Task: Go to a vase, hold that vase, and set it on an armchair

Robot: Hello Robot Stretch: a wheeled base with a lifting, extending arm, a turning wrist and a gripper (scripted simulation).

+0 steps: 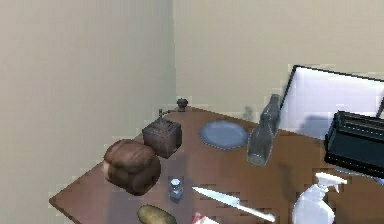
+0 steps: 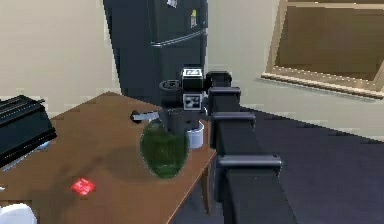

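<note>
Near the middle of the arm side view, a green see-through vase [image 2: 163,152] sits just below the gripper [image 2: 172,118], over the brown table's [image 2: 100,130] right edge. Whether the vase rests on the wood or hangs from the fingers cannot be told, nor how the fingers stand. The dark arm [image 2: 240,150] runs up from the lower right. A dark fridge [image 2: 160,40] stands at upper centre. Across the forward view's table lie a bread loaf [image 1: 132,165] at lower left, a plate [image 1: 223,134] at centre and a glass bottle [image 1: 264,132] just beside it.
</note>
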